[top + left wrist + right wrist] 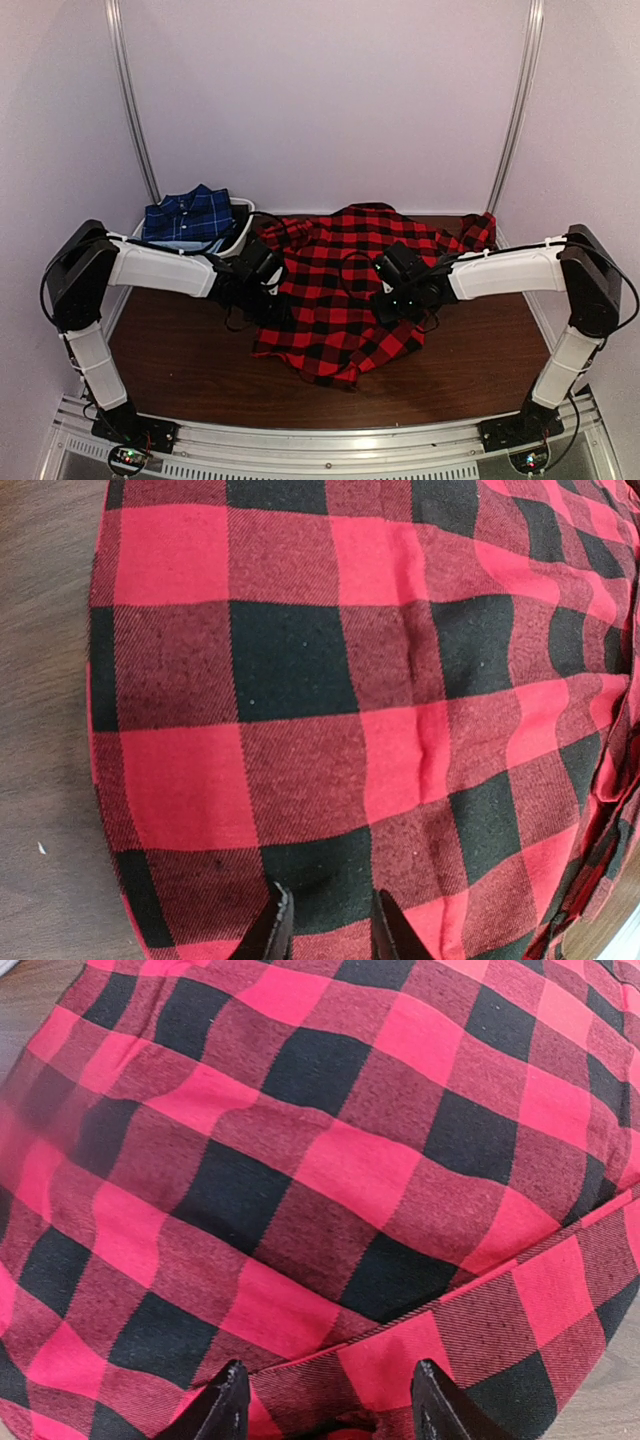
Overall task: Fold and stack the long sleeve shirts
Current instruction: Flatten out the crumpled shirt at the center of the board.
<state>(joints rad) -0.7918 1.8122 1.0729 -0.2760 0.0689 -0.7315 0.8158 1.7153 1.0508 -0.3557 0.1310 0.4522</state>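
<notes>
The red-and-black checked shirt [345, 295] lies spread, rumpled, across the middle of the brown table; no white letters show. The navy blue shirt [188, 214] lies folded in a white bin at the back left. My left gripper [262, 288] is low over the red shirt's left part. In the left wrist view its fingertips [276, 926] stand a narrow gap apart on flat fabric [300, 680], with nothing pinched. My right gripper [400, 292] is over the shirt's right part. In the right wrist view its jaws [330, 1405] are wide open over a hem fold [520, 1270].
The white bin [240, 232] stands at the table's back left corner, close to my left arm. Bare brown table [180, 350] shows in front of and beside the shirt. White walls and metal posts close in the back and sides.
</notes>
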